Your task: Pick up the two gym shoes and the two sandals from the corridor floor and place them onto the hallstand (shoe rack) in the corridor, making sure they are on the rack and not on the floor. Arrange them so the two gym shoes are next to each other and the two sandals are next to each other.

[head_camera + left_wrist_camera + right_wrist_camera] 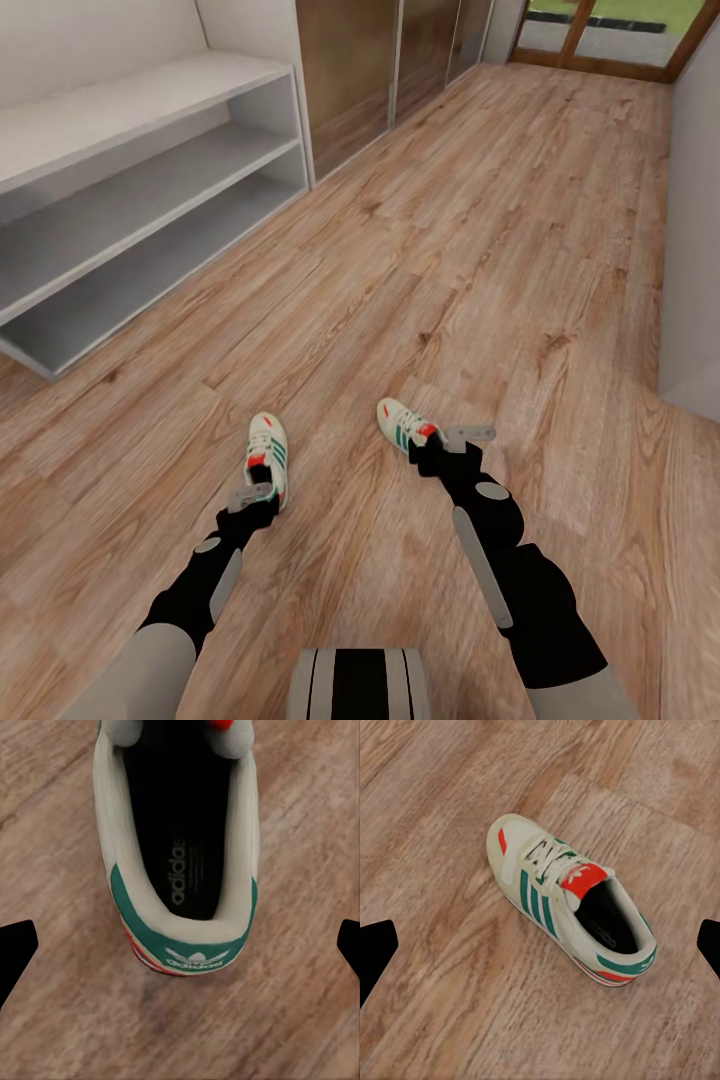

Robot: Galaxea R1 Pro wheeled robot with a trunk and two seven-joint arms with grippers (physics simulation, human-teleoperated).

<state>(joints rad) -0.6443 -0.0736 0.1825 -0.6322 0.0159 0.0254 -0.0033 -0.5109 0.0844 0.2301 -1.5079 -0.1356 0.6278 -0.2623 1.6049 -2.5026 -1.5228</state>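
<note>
Two shoes: both flat on the floor point(480, 240), well apart, short of the rack point(150, 200)
Left shoe point(268, 455): just ahead of the left gripper point(250, 497), heel nearest it; in the left wrist view the heel point(187, 945) centred between the two black fingertips point(15, 952), untouched
Left gripper state: spread wide, holding nothing
Right shoe point(406, 424): just beside the right gripper point(468, 434), toward the robot's left of it; in the right wrist view point(574, 911) lying between the fingertips point(375, 952), clear of both
Right gripper state: spread wide, empty
Left shoe axis: toe away from the robot, nearly straight ahead
Right shoe axis: toe angled ahead and left, heel toward the gripper
Shoe build: cream upper, teal stripes, red-orange tongue and heel trim, dark insole
Floor: light brown wood-grain planks
Rack: pale grey, thick top, two open tiers
</note>
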